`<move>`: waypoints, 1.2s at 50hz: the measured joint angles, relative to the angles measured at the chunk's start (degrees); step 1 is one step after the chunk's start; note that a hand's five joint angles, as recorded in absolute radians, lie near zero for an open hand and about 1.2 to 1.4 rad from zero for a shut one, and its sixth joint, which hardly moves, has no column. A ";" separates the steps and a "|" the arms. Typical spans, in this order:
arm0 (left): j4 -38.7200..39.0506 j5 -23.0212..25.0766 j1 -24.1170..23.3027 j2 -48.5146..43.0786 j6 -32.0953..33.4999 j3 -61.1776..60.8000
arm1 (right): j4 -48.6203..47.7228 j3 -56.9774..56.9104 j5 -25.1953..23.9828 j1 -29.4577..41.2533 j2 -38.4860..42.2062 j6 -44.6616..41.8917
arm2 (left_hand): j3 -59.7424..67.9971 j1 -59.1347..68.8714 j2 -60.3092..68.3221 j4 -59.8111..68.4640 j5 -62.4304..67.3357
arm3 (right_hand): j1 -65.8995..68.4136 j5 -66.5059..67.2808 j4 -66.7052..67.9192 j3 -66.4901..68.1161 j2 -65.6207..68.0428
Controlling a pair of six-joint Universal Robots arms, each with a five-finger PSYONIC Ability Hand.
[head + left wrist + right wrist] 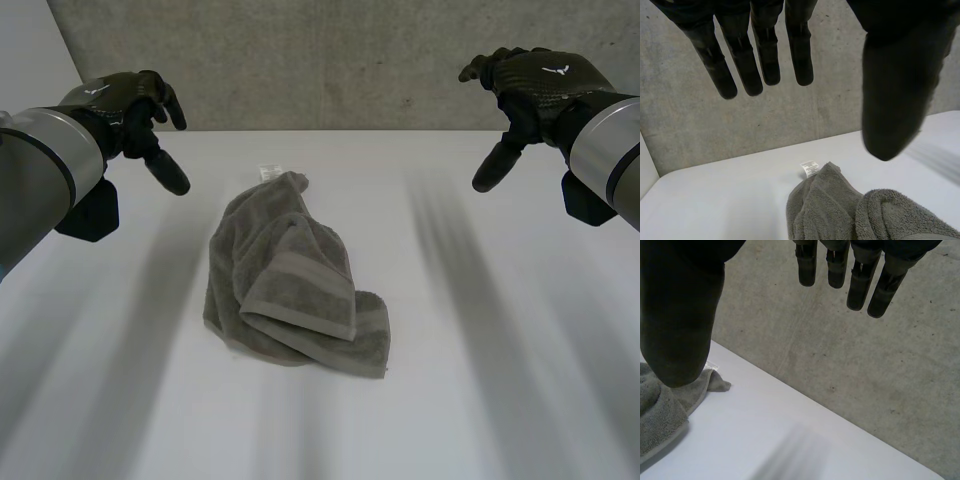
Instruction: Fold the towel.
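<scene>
A grey towel [290,275] lies crumpled in a loose heap in the middle of the white table [480,380], a small white label at its far end. My left hand [130,110] hovers above the table to the towel's far left, fingers straight and apart, holding nothing. My right hand [530,85] hovers to the far right, also spread and empty. In the left wrist view the towel [840,210] and its label [809,168] lie below the fingers [752,60]. In the right wrist view a towel end [670,405] lies under the thumb [680,325].
A grey concrete wall [330,60] rises behind the table's far edge. Bare tabletop lies on both sides of the towel and in front of it.
</scene>
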 measured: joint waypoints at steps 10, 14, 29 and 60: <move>-0.01 -0.12 -0.01 0.00 0.00 -0.08 | 0.00 0.16 -0.14 0.03 0.03 -0.12 | -3.87 -2.95 -3.74 -4.06 -4.25 | 0.00 0.00 0.00 0.00 0.00; 0.01 -0.12 -0.01 0.00 0.00 -0.10 | 0.00 0.25 -0.27 0.09 0.01 -0.19 | -4.43 -3.78 -4.50 -4.69 -4.89 | 0.00 0.00 0.00 0.00 0.00; 0.96 -0.10 -0.09 -0.22 0.54 -0.67 | -0.22 2.27 -7.76 5.33 2.08 -3.67 | -14.89 -13.70 -14.74 -14.53 -13.93 | 0.00 0.00 0.00 0.00 0.00; 18.29 0.48 0.90 -4.83 1.42 -33.52 | -25.50 10.87 -13.83 23.69 22.75 -23.88 | -14.97 -13.70 -14.83 -14.56 -13.93 | 0.00 0.00 0.00 0.00 0.00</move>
